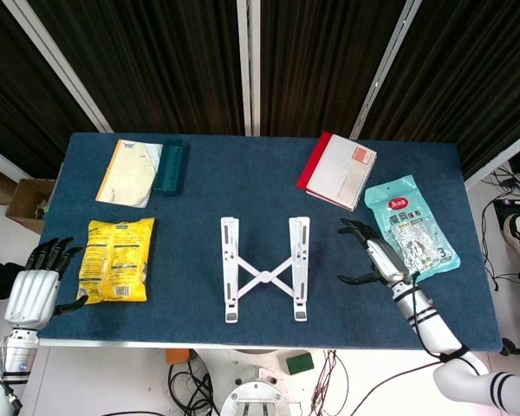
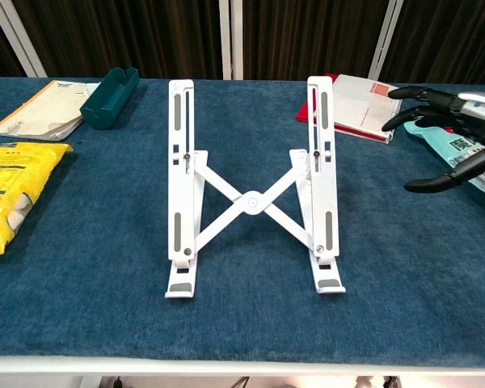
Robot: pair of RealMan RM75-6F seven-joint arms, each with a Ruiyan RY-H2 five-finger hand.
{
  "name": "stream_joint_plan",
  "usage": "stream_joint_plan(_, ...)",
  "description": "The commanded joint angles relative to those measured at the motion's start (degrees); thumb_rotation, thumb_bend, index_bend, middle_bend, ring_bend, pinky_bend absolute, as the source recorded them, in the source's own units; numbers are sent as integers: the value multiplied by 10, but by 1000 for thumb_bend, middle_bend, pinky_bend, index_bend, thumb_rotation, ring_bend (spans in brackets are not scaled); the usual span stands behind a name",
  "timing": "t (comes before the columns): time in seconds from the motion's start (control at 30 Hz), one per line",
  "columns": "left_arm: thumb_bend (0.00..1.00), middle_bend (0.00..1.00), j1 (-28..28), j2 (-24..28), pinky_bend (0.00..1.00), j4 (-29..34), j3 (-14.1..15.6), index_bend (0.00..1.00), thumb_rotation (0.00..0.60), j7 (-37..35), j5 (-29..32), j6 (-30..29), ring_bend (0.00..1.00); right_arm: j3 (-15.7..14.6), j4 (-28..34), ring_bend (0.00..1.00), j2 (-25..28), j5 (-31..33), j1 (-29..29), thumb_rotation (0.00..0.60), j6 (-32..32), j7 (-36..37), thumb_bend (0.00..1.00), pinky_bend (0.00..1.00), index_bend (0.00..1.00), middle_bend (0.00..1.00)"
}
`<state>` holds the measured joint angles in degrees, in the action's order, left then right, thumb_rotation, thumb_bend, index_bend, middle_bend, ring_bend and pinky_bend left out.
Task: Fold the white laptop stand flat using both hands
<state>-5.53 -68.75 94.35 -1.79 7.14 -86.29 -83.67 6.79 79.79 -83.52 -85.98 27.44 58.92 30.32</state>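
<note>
Hovering right hand [image 2: 457, 133] cropped; stand [image 1: 265, 269] untouched.

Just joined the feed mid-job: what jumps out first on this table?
The white laptop stand sits unfolded at the centre of the blue table, its crossed braces spread wide. The right hand hovers open to its right, beside the teal bag, touching nothing. The left hand waits at the table's left edge next to the yellow bag.
</note>
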Motion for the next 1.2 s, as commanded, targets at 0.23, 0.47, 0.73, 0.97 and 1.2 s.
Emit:
stream_joint_plan(0.23, 0, 106, 5, 4, 114, -9, 3, 213, 600, -13, 4, -5, 60, 28, -47, 14, -86, 39, 68, 600, -68, -35, 0, 20, 47, 166)
stream_joint_plan(0.47, 0, 106, 12, 4, 114, -17, 6, 213, 600, -21, 6, -11, 59, 3, -20, 14, -70, -23, 104, 600, -93, 96, 0, 18, 44, 159)
stream_joint_plan(0.73, 0, 106, 19, 6, 114, -18, 9, 216, 600, -27, 3, -20, 59, -44, 15, 14, -24, -89, 122, 600, -70, 172, 0, 18, 42, 159)
stream_joint_plan(0.97, 0, 106, 6, 9, 114, -21, 9, 216, 600, -41, -4, -2, 59, -66, 46, 14, 11, -101, 133, 600, -56, 288, 0, 18, 22, 154)
stream_joint_plan(1.2, 0, 106, -46, 24, 131, -30, -6, 208, 600, -147, -11, 67, 59, -64, 60, 14, -1, -122, 154, 600, -23, 364, 0, 19, 17, 153)
